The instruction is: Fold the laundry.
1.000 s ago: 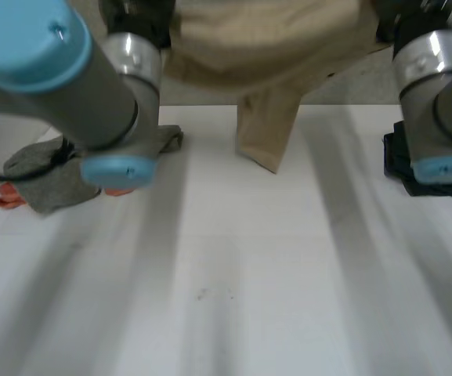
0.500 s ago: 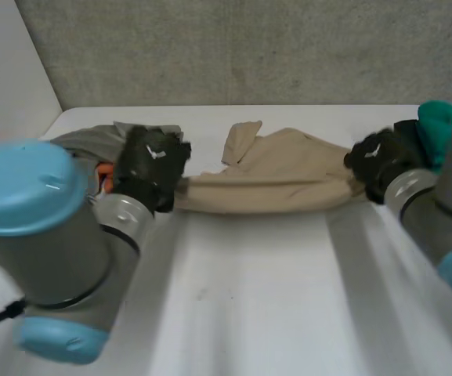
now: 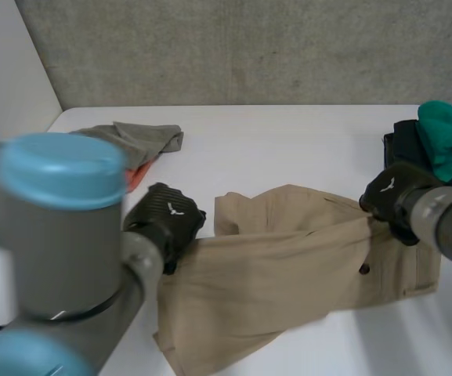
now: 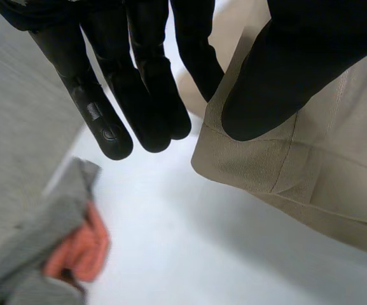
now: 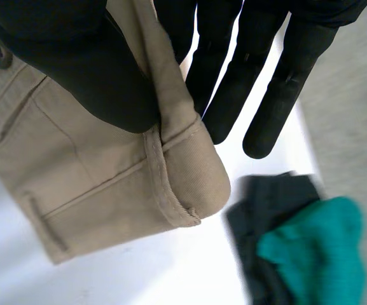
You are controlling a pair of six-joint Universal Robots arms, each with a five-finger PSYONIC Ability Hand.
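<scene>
Trousers [image 3: 288, 266]: beige, rumpled on table [image 3: 288, 141] | left robot hand [image 3: 167, 221] pinches corner | right robot hand [image 3: 390, 196] pinches waistband

I've drawn both hands back from the table's [image 3: 288, 141] far edge toward its middle, with the left hand [image 3: 167, 223] and right hand [image 3: 394, 200] now lower and nearer me. The tan trousers [image 3: 288, 266] hung high a second ago, then stretched in a tight band between the hands near the far edge; now they lie spread loosely across the table's middle.

One trousers [image 3: 288, 266], four garments [image 3: 143, 139], two robot hands [image 3: 167, 219]
</scene>
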